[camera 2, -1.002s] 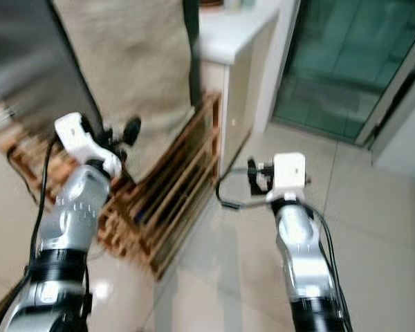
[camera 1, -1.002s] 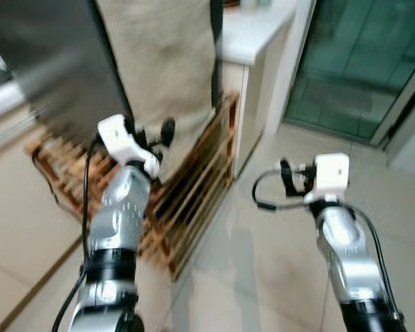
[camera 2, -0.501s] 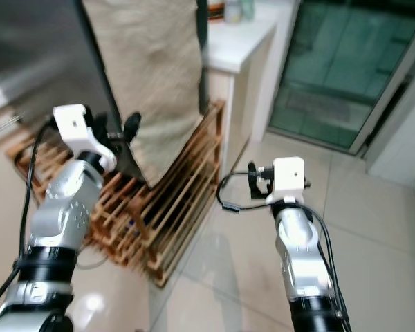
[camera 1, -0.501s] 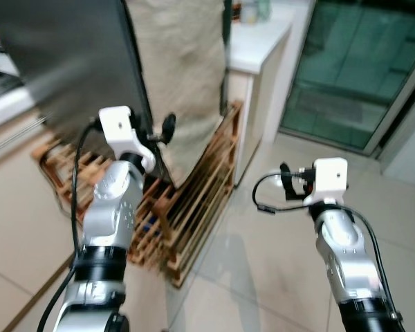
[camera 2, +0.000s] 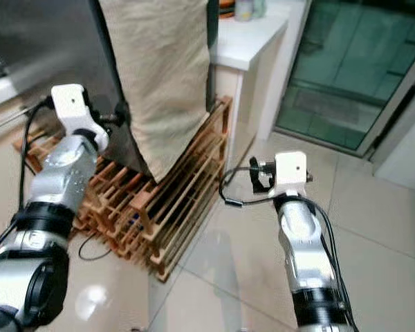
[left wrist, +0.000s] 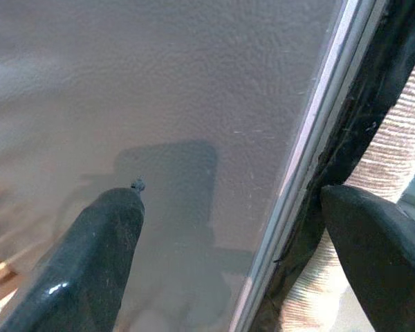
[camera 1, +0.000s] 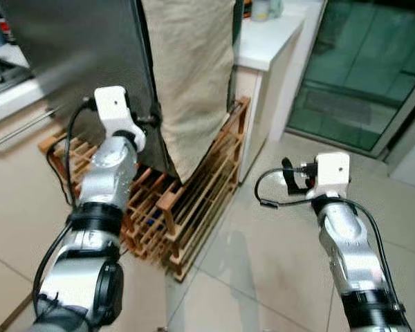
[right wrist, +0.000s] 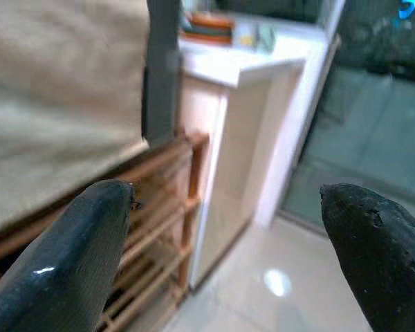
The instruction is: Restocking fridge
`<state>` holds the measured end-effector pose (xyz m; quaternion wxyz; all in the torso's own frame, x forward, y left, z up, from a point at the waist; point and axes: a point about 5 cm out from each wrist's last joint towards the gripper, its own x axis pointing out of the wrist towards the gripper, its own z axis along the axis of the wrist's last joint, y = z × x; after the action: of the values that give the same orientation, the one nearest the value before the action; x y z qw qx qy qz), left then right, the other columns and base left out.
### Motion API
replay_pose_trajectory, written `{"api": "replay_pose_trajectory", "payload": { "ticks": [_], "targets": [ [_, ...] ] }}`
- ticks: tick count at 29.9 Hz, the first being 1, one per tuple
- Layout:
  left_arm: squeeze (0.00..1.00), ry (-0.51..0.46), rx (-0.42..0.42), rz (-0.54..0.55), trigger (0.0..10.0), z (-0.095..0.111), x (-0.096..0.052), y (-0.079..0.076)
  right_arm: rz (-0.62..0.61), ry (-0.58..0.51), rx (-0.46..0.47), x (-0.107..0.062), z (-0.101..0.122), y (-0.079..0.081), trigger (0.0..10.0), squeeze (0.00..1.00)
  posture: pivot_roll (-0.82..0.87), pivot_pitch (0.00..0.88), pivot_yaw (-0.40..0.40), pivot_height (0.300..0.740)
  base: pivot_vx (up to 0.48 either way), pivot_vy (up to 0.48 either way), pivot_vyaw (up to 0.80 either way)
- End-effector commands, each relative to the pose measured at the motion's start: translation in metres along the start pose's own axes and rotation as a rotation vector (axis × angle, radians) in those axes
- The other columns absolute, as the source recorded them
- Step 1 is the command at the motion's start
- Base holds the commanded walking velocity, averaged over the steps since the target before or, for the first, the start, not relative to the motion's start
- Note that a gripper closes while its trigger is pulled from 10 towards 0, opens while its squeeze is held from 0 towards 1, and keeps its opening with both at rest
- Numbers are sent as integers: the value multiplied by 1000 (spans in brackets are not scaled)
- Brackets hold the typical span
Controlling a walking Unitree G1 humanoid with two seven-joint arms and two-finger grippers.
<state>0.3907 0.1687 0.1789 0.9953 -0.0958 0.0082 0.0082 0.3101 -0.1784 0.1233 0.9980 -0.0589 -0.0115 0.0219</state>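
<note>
Grey fridge door [left wrist: 159,90] edge between spread left fingers [left wrist: 90,256].

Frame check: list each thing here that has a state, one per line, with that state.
Fridge door: its edge sits between the left pincer's fingers.
Left pincer: open, straddling the door edge.
Right pincer: open, holding nothing, above the floor.
Beige cloth: hanging down the fridge side.
Wooden rack: standing on the floor.
</note>
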Motion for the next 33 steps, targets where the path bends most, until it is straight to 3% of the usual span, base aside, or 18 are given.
{"api": "replay_pose_trajectory", "payload": {
  "ticks": [1, 9, 17, 22, 26, 33],
  "targets": [
    [0, -50, -36, -16, 10000, 14, 5, -9, -15, 6, -5, -2, -3, -5, 10000, 0, -140, 0, 30, 740, 0, 0, 0],
    [0, -83, -42, -145, 10000, 18, 4, -31, -22, 13, -1, -7, -7, -4, 10000, 0, -141, 0, 49, 740, 0, 0, 0],
    [0, -42, 4, -242, 10000, 0, -6, -48, -16, 25, 7, -11, -12, 1, 10000, 0, -142, 0, 61, 740, 0, 0, 0],
    [0, -61, -40, -308, 10000, 4, -11, -57, -24, 29, 4, -14, -13, -1, 10000, 0, -147, 0, 67, 740, 0, 0, 0],
    [0, -73, -23, -332, 10000, 6, -14, -57, -29, 33, 3, -15, -15, -2, 10000, 0, -144, 0, 68, 740, 0, 0, 0],
    [0, -61, -43, -265, 10000, 6, -5, -45, -27, 38, 9, -16, -17, 1, 10000, 0, -137, 0, 72, 740, 0, 0, 0]
  ]
}}
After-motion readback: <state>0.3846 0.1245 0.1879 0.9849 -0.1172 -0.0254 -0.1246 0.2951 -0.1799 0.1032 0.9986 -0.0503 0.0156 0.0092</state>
